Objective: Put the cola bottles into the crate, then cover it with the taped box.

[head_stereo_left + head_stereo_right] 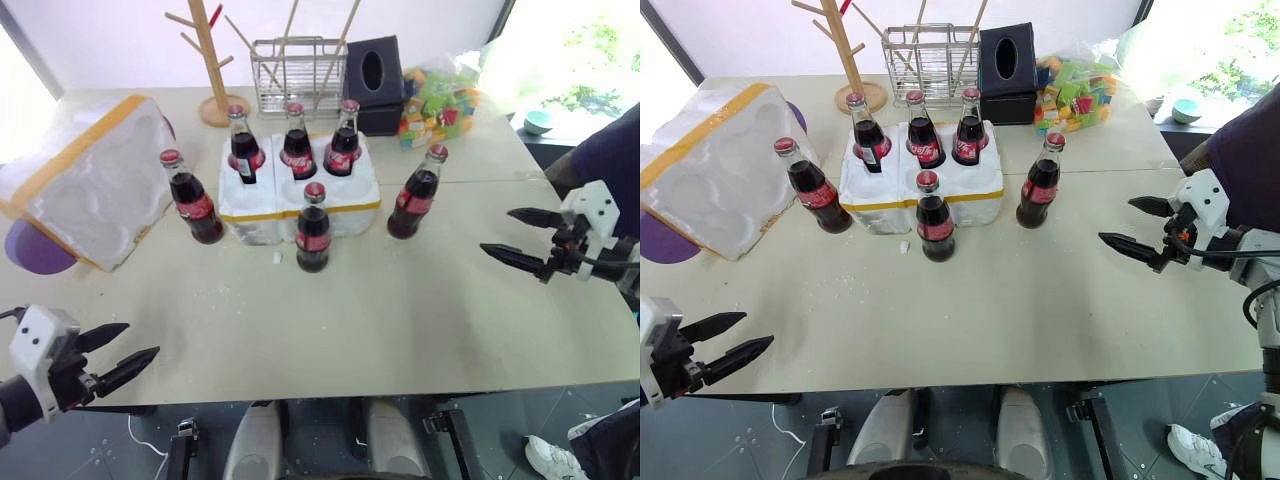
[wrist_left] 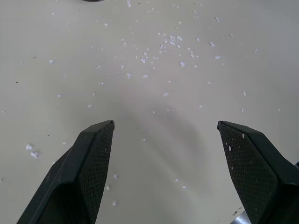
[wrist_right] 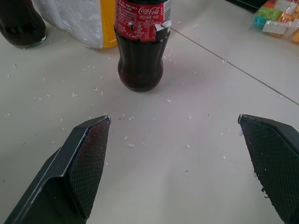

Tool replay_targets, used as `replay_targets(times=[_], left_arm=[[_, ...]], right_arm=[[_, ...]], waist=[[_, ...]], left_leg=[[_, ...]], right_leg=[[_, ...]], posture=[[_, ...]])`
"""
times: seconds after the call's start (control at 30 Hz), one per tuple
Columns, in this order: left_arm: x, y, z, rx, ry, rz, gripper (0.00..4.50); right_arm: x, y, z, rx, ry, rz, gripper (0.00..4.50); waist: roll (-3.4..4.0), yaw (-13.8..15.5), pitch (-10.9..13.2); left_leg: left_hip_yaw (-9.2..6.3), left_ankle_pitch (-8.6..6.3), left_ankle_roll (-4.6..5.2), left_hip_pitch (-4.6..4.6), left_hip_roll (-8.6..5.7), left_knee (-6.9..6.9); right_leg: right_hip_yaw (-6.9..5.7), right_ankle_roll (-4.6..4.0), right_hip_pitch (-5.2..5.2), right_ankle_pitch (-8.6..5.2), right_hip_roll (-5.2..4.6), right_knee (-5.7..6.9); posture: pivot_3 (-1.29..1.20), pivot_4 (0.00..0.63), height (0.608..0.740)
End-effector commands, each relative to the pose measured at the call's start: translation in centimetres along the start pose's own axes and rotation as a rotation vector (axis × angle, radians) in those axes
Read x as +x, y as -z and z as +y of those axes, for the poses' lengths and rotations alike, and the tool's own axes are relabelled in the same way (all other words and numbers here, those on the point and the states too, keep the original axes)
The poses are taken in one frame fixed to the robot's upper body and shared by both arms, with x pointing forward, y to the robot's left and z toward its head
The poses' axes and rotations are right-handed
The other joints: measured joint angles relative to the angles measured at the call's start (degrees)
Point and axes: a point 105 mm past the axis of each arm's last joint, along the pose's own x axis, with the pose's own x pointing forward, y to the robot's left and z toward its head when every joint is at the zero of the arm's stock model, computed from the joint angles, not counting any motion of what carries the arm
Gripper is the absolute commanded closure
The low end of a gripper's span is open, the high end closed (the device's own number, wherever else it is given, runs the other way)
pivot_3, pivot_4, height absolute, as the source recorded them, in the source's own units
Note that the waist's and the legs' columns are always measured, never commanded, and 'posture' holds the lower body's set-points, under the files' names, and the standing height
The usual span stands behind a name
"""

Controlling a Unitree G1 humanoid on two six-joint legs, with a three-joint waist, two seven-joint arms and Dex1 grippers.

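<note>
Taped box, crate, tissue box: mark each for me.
taped box (image 1: 85, 180), left eye view, on its hollow moulded inside.
crate (image 1: 258, 215), left eye view, on its front wall.
tissue box (image 1: 375, 70), left eye view, on its front face.

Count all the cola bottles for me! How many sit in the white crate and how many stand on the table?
Cola bottles in the crate: 3
Cola bottles standing on the table: 3
Total: 6
</note>
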Motion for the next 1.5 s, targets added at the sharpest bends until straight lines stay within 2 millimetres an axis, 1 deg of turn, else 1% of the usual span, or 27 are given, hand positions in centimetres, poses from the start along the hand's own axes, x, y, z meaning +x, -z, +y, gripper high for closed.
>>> replay_targets(times=[0.03, 0.23, 0.43, 0.5, 0.6, 0.7, 0.73, 0.8, 0.83, 0.9, 0.97, 1.0, 1.07, 1.13, 1.2, 1.27, 1.33, 1.5], left_arm=[[-0.4, -0.6, -0.1, 0.037, 0.004, -0.024, 0.81], [-0.5, -1.7, 0.1, -0.038, -0.002, -0.092, 0.81], [-0.1, -1.2, 0.2, -0.028, -0.008, -0.053, 0.81], [0.0, -1.3, 0.1, -0.041, 0.004, -0.063, 0.81], [0.0, -1.8, -0.3, -0.055, 0.046, -0.087, 0.02], [0.6, -3.0, 0.4, -0.04, 0.013, -0.147, 0.02], [0.9, -3.7, 0.7, -0.038, 0.009, -0.178, 0.02], [1.5, -5.0, 1.3, -0.041, 0.002, -0.231, 0.02], [2.1, -5.6, 1.7, -0.039, -0.003, -0.253, 0.02], [3.0, -6.2, 2.2, -0.031, -0.004, -0.267, 0.02], [4.9, -7.3, 2.5, 0.0, 0.028, -0.286, 0.02], [5.7, -7.8, 2.6, 0.013, 0.04, -0.292, 0.02], [7.3, -8.8, 3.1, 0.045, 0.052, -0.305, 0.02], [8.8, -9.8, 3.8, 0.073, 0.049, -0.322, 0.02], [9.9, -10.6, 4.4, 0.09, 0.044, -0.338, 0.02], [10.7, -11.3, 5.0, 0.11, 0.041, -0.345, 0.02], [11.4, -11.8, 5.5, 0.122, 0.042, -0.353, 0.02], [12.5, -12.8, 6.3, 0.139, 0.036, -0.379, 0.02]], right_arm=[[-0.3, -1.5, -0.4, -0.023, 0.019, -0.055, 0.0], [-0.3, -1.2, -0.3, -0.02, 0.018, -0.043, 0.0], [-0.2, -1.0, -0.9, -0.026, 0.052, -0.036, 0.0], [-0.2, -0.9, -1.1, -0.005, 0.067, -0.036, 0.0], [-0.3, -1.0, -1.3, 0.035, 0.071, -0.043, 0.0], [-0.6, -1.5, -1.4, 0.033, 0.078, -0.045, 0.0], [-0.9, -2.1, -1.1, 0.048, 0.052, -0.059, 0.0], [-1.6, -3.6, 0.0, 0.064, -0.02, -0.087, 0.0], [-2.1, -4.7, 1.0, 0.065, -0.079, -0.101, 0.0], [-2.8, -6.0, 2.5, 0.064, -0.149, -0.112, 0.0], [-3.9, -8.7, 5.3, 0.065, -0.273, -0.149, 0.0], [-4.4, -9.5, 6.5, 0.063, -0.32, -0.153, 0.0], [-5.0, -10.9, 9.0, 0.052, -0.414, -0.162, 0.0], [-5.4, -12.0, 11.0, 0.045, -0.485, -0.179, 0.0], [-5.6, -12.8, 12.4, 0.04, -0.529, -0.193, 0.0], [-5.7, -13.3, 13.5, 0.037, -0.557, -0.201, 0.0], [-5.7, -13.5, 14.1, 0.04, -0.565, -0.206, 0.0], [-5.4, -13.3, 14.1, 0.07, -0.528, -0.21, 0.0]], waist=[[0.0, 0.0, 0.0], [0.0, 0.0, 0.0], [0.0, 0.0, 0.0], [0.0, 0.0, 0.0], [0.0, 0.0, 0.0], [0.0, 0.2, 0.0], [0.0, 0.2, 0.0], [0.05, 0.3, 0.0], [0.06, 0.3, 0.0], [0.11, 0.3, 0.0], [0.14, 0.3, 0.0], [0.14, 0.3, -0.1], [0.09, 0.3, -0.1], [-0.01, 0.2, -0.1], [-0.05, 0.2, -0.1], [-0.05, 0.2, -0.1], [-0.05, 0.3, -0.1], [-0.07, 0.3, -0.1]], left_leg=[[0.0, 0.0, 0.0, 0.0, 0.0, 0.0], [0.0, 0.0, 0.0, 0.0, 0.0, 0.01], [0.0, 0.0, 0.01, 0.03, 0.0, 0.02], [0.01, 0.0, 0.01, 0.03, -0.01, 0.02], [0.0, 0.01, 0.01, 0.03, 0.0, 0.05], [0.0, 0.01, 0.01, 0.04, 0.0, 0.05], [0.0, 0.01, 0.01, 0.04, -0.01, 0.07], [-0.01, 0.01, 0.01, 0.04, -0.02, 0.1], [-0.01, 0.01, 0.02, 0.05, -0.02, 0.11], [-0.02, 0.01, 0.02, 0.05, -0.02, 0.11], [-0.02, 0.01, 0.02, 0.08, -0.01, 0.09], [-0.01, 0.01, 0.02, 0.1, -0.01, 0.08], [-0.04, 0.01, 0.02, 0.15, 0.03, 0.09], [-0.04, 0.01, 0.02, 0.27, 0.05, 0.09], [-0.03, 0.01, 0.01, 0.34, 0.05, 0.11], [-0.01, 0.01, 0.01, 0.34, 0.06, 0.13], [-0.01, 0.01, 0.01, 0.35, 0.06, 0.12], [-0.01, 0.01, 0.02, 0.33, 0.06, 0.11]], right_leg=[[0.0, 0.0, 0.0, 0.0, 0.0, 0.0], [0.0, 0.0, 0.01, 0.0, 0.0, 0.02], [0.01, 0.0, 0.03, 0.01, 0.01, 0.04], [0.01, 0.0, 0.03, 0.01, 0.01, 0.06], [0.01, 0.0, 0.04, 0.01, 0.01, 0.08], [0.02, 0.0, 0.05, 0.01, 0.01, 0.09], [0.02, 0.0, 0.05, 0.01, 0.01, 0.12], [0.02, 0.0, 0.07, 0.01, 0.01, 0.16], [0.03, 0.0, 0.07, 0.01, 0.01, 0.19], [0.03, 0.01, 0.08, 0.02, 0.0, 0.22], [0.03, 0.02, 0.09, 0.02, 0.03, 0.22], [0.04, 0.02, 0.09, 0.02, 0.03, 0.24], [0.04, 0.02, 0.14, 0.02, 0.1, 0.27], [0.03, 0.02, 0.28, 0.02, 0.12, 0.23], [0.04, 0.02, 0.37, 0.02, 0.11, 0.19], [0.04, 0.02, 0.38, 0.06, 0.1, 0.16], [0.04, 0.02, 0.39, 0.06, 0.1, 0.16], [0.04, 0.03, 0.39, 0.07, 0.1, 0.16]], posture=[[0.0, 0.15, 0.74], [0.0, 0.15, 0.74], [0.0, 0.15, 0.74], [0.0, 0.15, 0.74], [0.0, 0.15, 0.74], [0.0, 0.15, 0.74], [0.0, 0.15, 0.74], [0.0, 0.15, 0.74], [0.0, 0.15, 0.74], [0.0, 0.15, 0.74], [0.0, 0.15, 0.74], [0.0, 0.15, 0.74], [0.0, 0.15, 0.74], [0.0, 0.15, 0.74], [0.0, 0.15, 0.74], [0.0, 0.15, 0.74], [0.0, 0.15, 0.74], [0.0, 0.15, 0.74]])
